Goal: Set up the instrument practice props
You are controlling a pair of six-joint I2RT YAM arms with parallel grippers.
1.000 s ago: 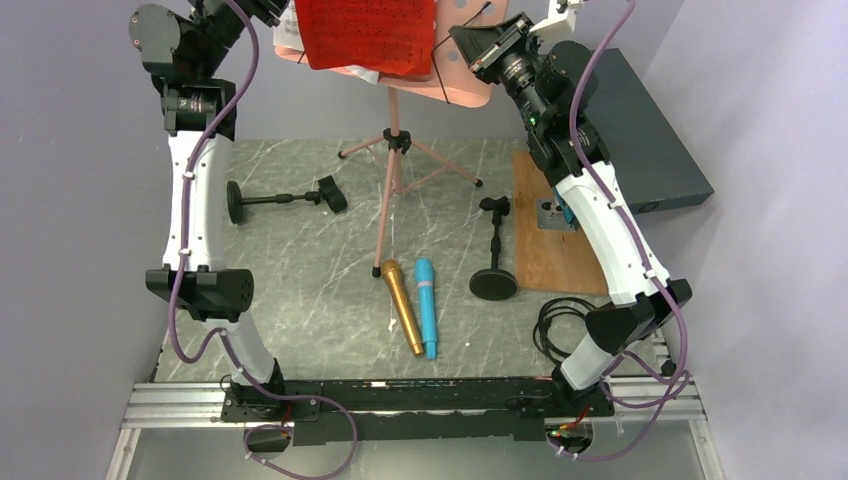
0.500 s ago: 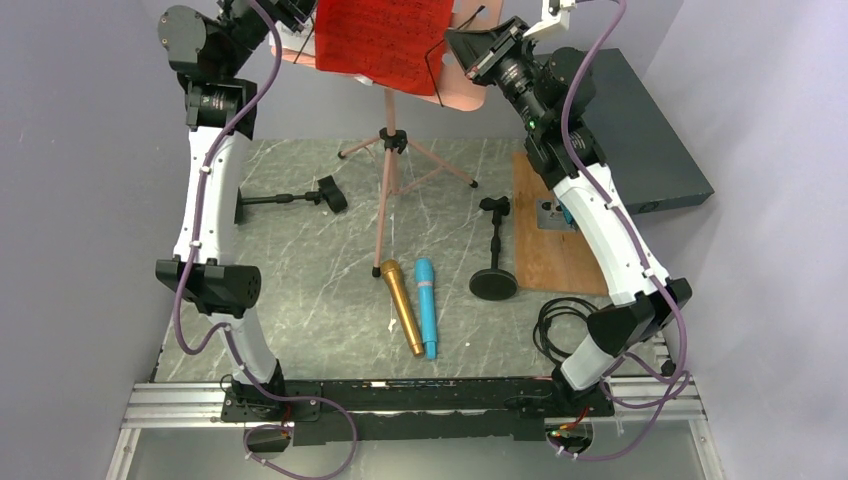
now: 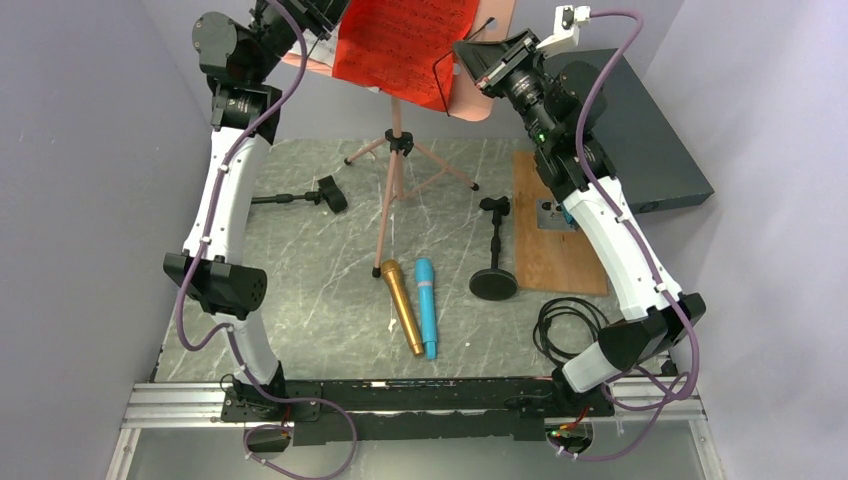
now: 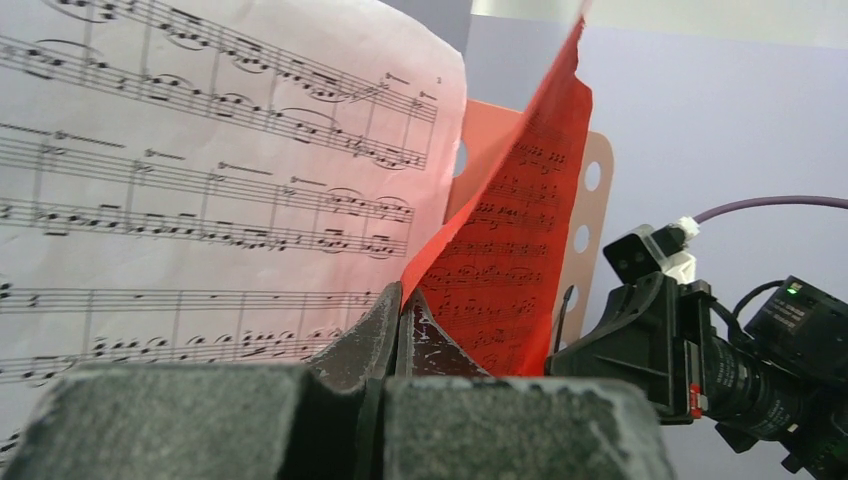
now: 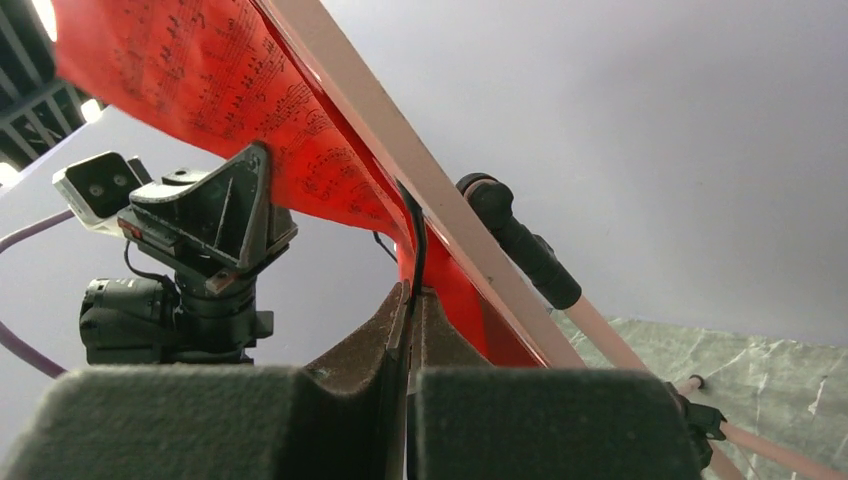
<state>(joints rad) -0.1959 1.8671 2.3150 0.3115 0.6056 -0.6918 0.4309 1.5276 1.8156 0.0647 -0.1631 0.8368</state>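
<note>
Reaching high, left gripper pinching red page

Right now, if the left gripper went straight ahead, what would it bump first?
The red page: the left gripper, shut, seems to pinch its left edge. The pink desk lies behind, I think.

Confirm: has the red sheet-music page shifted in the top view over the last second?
Yes. The red page has slid right, toward the dark-teal box, which has stayed put.
</note>
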